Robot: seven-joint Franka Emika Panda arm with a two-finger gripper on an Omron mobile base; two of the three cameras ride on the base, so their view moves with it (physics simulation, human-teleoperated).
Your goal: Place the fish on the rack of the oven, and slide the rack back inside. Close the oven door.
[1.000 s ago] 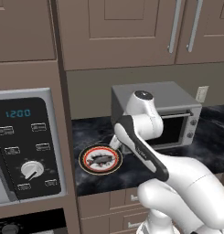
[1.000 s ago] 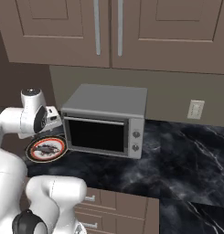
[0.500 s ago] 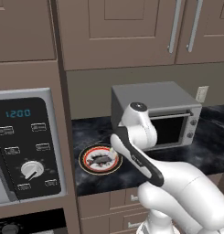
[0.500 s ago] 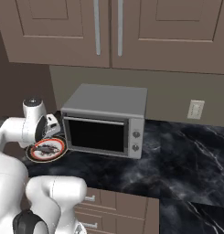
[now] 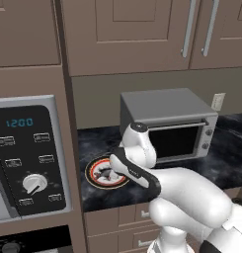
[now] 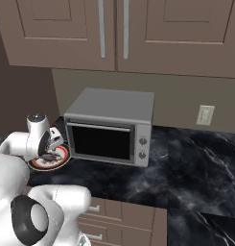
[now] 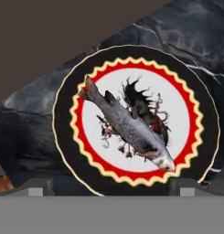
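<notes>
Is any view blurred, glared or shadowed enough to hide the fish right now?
Hand view: sharp and evenly lit, the fish lies clear across the plate, no glare. Left base view: the arm covers part of the plate, and the fish is small and soft there. Right base view: the plate sits in dimmer corner light behind the wrist; the fish is hard to make out.

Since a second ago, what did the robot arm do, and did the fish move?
The arm sank lower toward the plate, bringing the gripper down over the fish. Nothing has been grabbed yet: the fish lies on the plate as before, with the fingertips apart on either side. The plate, the toaster oven and the counter stayed put.
</notes>
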